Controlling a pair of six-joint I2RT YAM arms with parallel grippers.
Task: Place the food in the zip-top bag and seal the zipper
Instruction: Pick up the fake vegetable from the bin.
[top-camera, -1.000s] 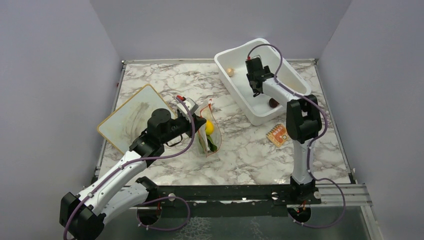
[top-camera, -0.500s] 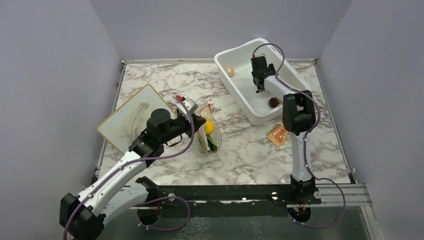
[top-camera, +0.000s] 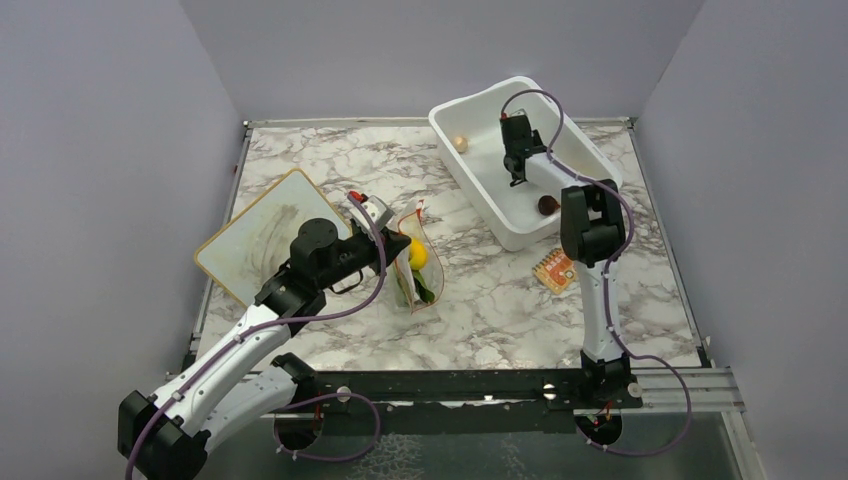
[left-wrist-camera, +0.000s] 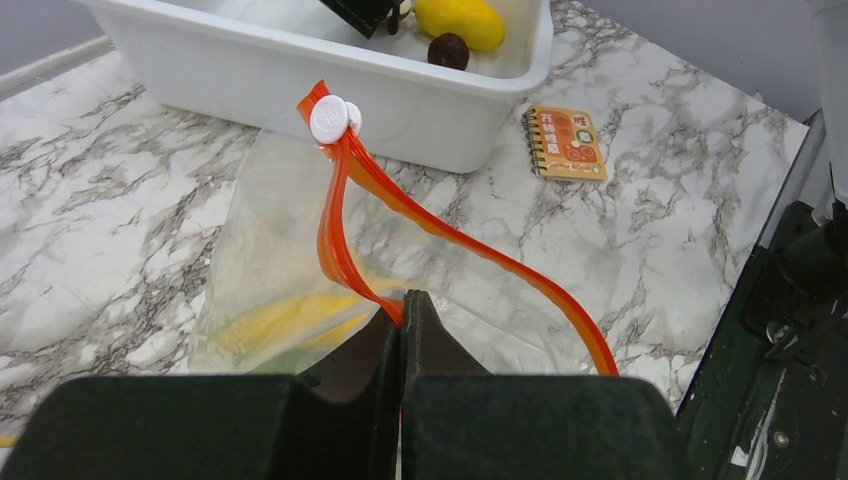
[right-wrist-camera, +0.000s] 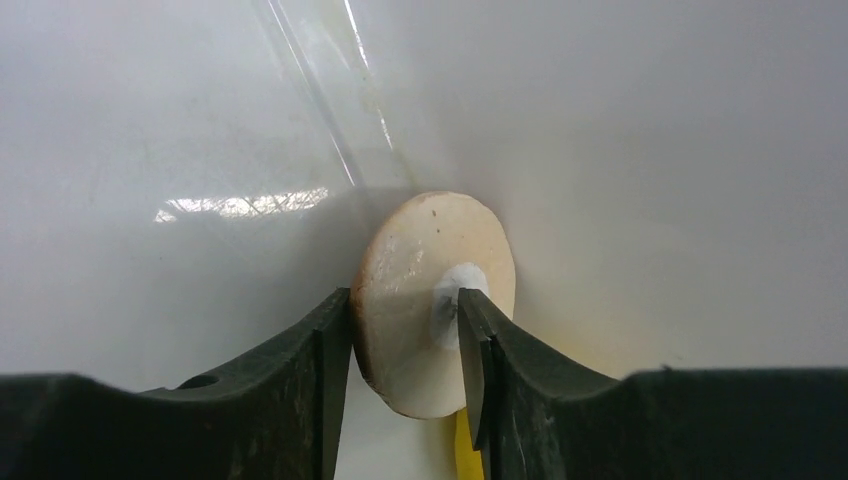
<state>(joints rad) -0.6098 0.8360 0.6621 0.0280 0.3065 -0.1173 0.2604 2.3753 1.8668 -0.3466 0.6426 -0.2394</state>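
The zip-top bag (top-camera: 415, 262) stands open at mid-table with a yellow fruit (top-camera: 418, 255) and dark-green leaves (top-camera: 425, 292) inside. My left gripper (left-wrist-camera: 403, 296) is shut on the bag's red-orange zipper (left-wrist-camera: 470, 250), and the white slider (left-wrist-camera: 328, 118) sits at the strip's far end. In the white tub (top-camera: 440, 125) my right gripper (right-wrist-camera: 405, 305) has its fingers against both sides of a round beige piece (right-wrist-camera: 415, 300) near the tub wall. Another beige piece (top-camera: 460, 144), a dark round piece (left-wrist-camera: 448, 50) and a yellow fruit (left-wrist-camera: 460, 20) also lie in the tub.
A small orange patterned notebook (top-camera: 553, 270) lies on the marble in front of the tub. A white board (top-camera: 262, 232) rests at the left, partly under my left arm. Grey walls close in the table on three sides.
My right gripper moved a little farther back inside the tub and its jaws closed in on the beige piece. The left arm and the bag stayed still.
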